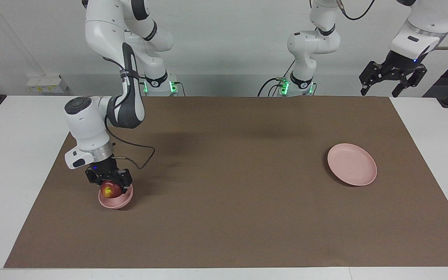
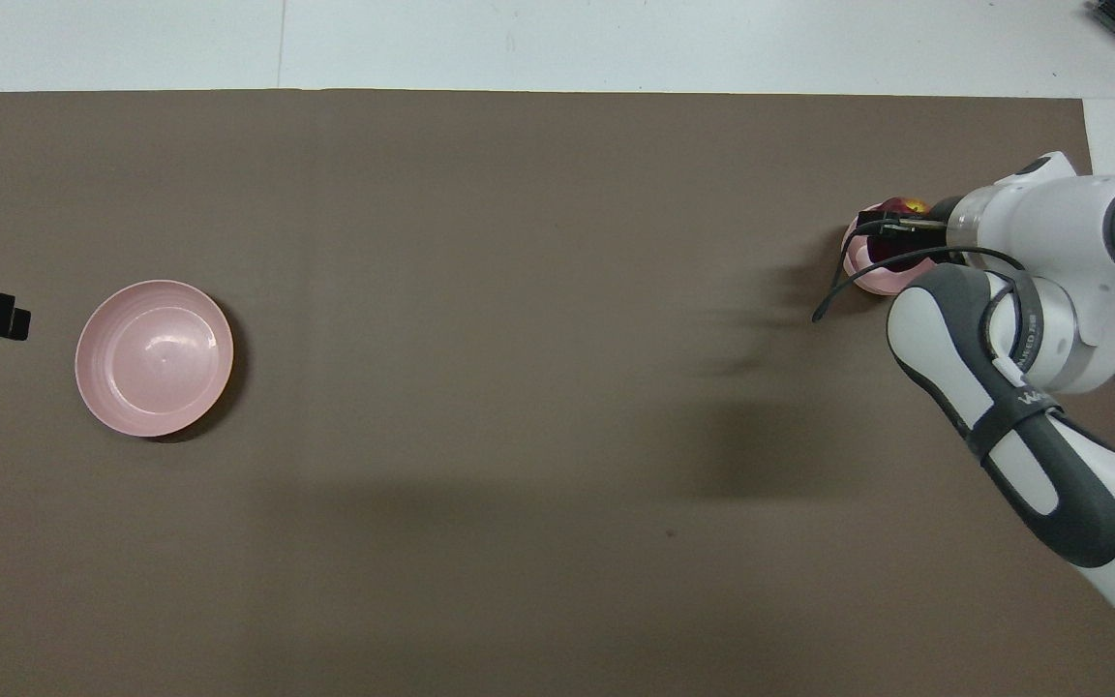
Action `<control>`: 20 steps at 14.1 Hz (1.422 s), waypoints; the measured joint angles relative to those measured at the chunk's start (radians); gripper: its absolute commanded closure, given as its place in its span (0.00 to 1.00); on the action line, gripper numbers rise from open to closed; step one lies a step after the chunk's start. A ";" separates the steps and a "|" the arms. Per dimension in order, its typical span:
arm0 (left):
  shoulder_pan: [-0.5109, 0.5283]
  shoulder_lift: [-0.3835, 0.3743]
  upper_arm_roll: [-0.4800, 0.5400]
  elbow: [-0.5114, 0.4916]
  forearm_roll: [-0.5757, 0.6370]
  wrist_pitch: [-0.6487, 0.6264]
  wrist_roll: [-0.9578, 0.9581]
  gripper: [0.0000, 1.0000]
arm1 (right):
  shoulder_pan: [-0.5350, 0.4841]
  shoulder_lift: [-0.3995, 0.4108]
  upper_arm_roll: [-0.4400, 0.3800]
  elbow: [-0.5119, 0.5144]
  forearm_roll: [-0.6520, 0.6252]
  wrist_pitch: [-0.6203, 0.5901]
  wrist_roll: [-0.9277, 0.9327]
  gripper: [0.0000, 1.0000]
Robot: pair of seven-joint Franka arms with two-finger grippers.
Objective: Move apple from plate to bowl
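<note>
In the facing view the brown-covered desk [image 1: 224, 217] carries one flat round pale pink plate [image 1: 352, 164], bare, and one small deep pale pink bowl [image 1: 116, 198], while the right end effector [image 1: 109, 186] clasps the one glossy dark red apple [image 1: 109, 190] low in that bowl's mouth; the left end effector [image 1: 393, 83] waits spread open, high over the plate's side of the desk. From overhead, the same single plate [image 2: 154, 357], bowl [image 2: 869, 274] and apple [image 2: 900, 206] show, the apple over the bowl, mostly hidden by the right arm.

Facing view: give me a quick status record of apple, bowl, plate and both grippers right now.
apple: held in the right gripper, at the bowl's mouth
bowl: on the brown mat, toward the right arm's end
plate: empty, toward the left arm's end
right gripper: over the bowl, shut on the apple
left gripper: raised, fingers open, waiting
</note>
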 measured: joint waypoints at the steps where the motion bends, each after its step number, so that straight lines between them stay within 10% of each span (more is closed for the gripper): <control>1: -0.001 -0.007 0.003 -0.007 0.000 -0.003 0.001 0.00 | -0.001 0.016 0.000 -0.003 0.000 0.016 0.000 0.58; 2: -0.001 -0.008 0.006 -0.012 0.000 -0.004 0.004 0.00 | -0.001 0.027 0.000 -0.005 -0.001 0.027 -0.001 0.41; 3: -0.001 -0.007 0.008 -0.015 0.000 -0.004 0.010 0.00 | -0.001 0.032 0.000 -0.004 -0.001 0.029 -0.001 0.00; 9: -0.001 -0.006 0.014 -0.016 0.000 -0.024 0.020 0.00 | -0.001 0.017 0.000 0.024 -0.001 -0.030 -0.001 0.00; 20: -0.001 0.004 0.014 -0.004 0.000 -0.054 0.023 0.00 | -0.002 -0.265 -0.010 0.065 -0.088 -0.554 -0.001 0.00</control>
